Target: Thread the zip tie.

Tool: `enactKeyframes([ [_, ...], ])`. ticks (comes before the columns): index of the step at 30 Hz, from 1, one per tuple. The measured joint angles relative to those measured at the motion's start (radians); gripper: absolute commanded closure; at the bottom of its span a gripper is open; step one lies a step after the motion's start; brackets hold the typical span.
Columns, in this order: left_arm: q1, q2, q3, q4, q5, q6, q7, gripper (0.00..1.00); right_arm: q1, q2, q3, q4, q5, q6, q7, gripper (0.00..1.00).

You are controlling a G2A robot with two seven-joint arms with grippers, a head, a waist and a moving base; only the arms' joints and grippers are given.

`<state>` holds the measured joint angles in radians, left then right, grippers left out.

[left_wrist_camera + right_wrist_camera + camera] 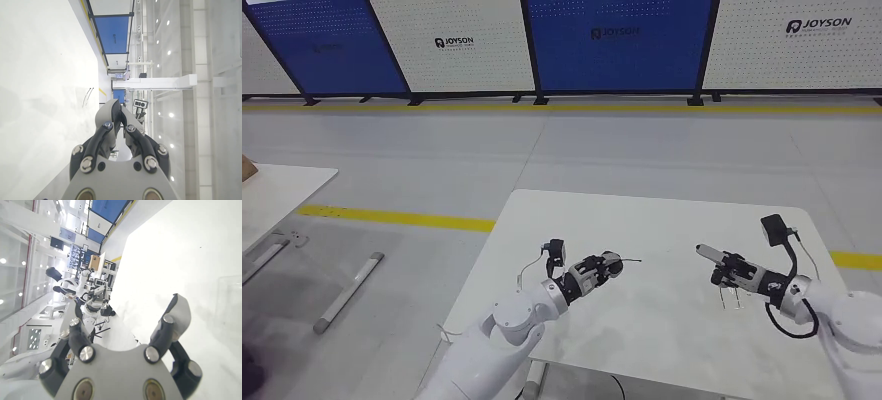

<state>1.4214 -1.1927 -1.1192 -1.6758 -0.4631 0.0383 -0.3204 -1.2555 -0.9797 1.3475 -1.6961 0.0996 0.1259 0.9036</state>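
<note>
A thin black zip tie (629,261) is held above the white table (662,330), sticking out past the tips of my left gripper (608,264). In the left wrist view two other thin dark strips show on the table near my right arm. My left gripper (118,106) is shut with the tie between its pads. My right gripper (708,250) hovers over the right part of the table, pointing toward the left arm. Its fingers (178,307) are spread wide and hold nothing.
A small clear plastic box (732,298) stands on the table beside my right arm, and its edge (229,291) also shows in the right wrist view. The table's far edge drops to grey floor with a yellow line (392,216). Another white table (277,195) stands far left.
</note>
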Motion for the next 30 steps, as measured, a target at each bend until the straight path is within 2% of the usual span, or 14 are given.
enactKeyframes([
  [5,0.002,-0.001,-0.001,-0.005,-0.011,-0.009,0.001,1.00,0.000,0.000,0.000,0.000,0.000,0.000,0.000,0.00],
  [9,0.019,0.004,-0.041,-0.033,-0.059,-0.045,-0.029,1.00,0.000,0.000,0.000,0.000,0.000,0.000,0.000,0.00],
  [12,0.052,0.013,-0.089,-0.092,-0.069,-0.078,-0.052,1.00,0.000,0.000,0.000,0.000,0.000,0.000,0.000,0.00],
  [16,0.119,0.025,-0.158,-0.205,-0.069,-0.118,-0.075,1.00,0.000,0.000,0.000,0.000,0.000,0.000,0.000,0.00],
  [19,0.168,0.033,-0.197,-0.291,-0.068,-0.128,-0.112,1.00,0.000,0.000,0.000,0.000,0.000,0.000,0.000,0.00],
  [23,0.225,0.040,-0.238,-0.370,-0.043,-0.153,-0.127,1.00,0.000,0.000,0.000,0.000,0.000,0.000,0.000,0.00],
  [25,0.242,0.042,-0.243,-0.390,-0.008,-0.155,-0.106,1.00,0.000,0.000,0.000,0.000,0.000,0.000,0.000,0.00],
  [27,0.245,0.042,-0.236,-0.390,0.027,-0.143,-0.082,1.00,0.000,0.000,0.000,0.000,0.000,0.000,0.000,0.00],
  [30,0.226,0.041,-0.202,-0.362,0.102,-0.084,-0.048,1.00,0.000,0.000,0.000,0.000,0.000,0.000,0.000,0.00],
])
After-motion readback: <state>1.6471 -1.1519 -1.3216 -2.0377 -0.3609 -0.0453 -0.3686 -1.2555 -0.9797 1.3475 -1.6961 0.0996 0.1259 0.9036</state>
